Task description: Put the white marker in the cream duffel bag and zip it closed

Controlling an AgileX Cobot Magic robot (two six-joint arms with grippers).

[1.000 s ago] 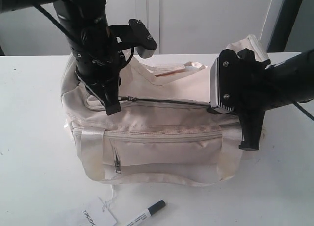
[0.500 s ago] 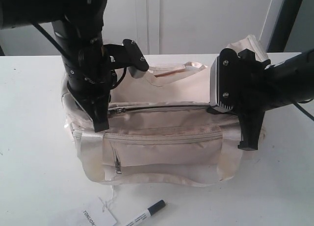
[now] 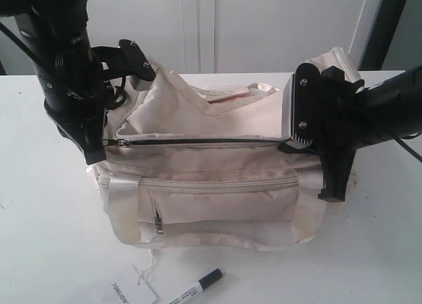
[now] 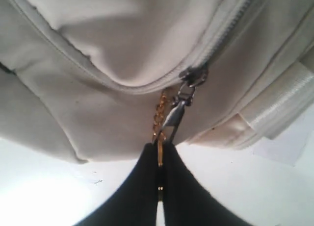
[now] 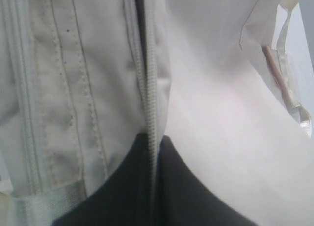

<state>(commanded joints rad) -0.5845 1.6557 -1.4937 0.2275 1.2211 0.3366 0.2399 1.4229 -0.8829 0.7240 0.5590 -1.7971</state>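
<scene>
At the left, the left arm comes down steeply over the end of the cream duffel bag [image 3: 217,179]. The left gripper [image 4: 159,152] is pressed together on the gold pull [image 4: 158,119] hanging from the slider [image 4: 193,78] of the top zipper [image 3: 198,142]. That zipper runs as a closed dark line from the slider at the bag's left end across to its right end, so nothing inside the bag can be seen. The front pocket [image 3: 217,208] below it is also zipped. On the bench [image 3: 46,238] in front of the bag lies a paper tag [image 3: 132,292], and just to its right the white marker [image 3: 196,287]. The marker is outside the bag with its black cap angled toward it, well apart from both grippers. At the right, the right arm reaches in nearly level over the bag's right end. The right gripper [image 5: 149,140] is closed, pinching the bag's fabric along the zipper seam.
</scene>
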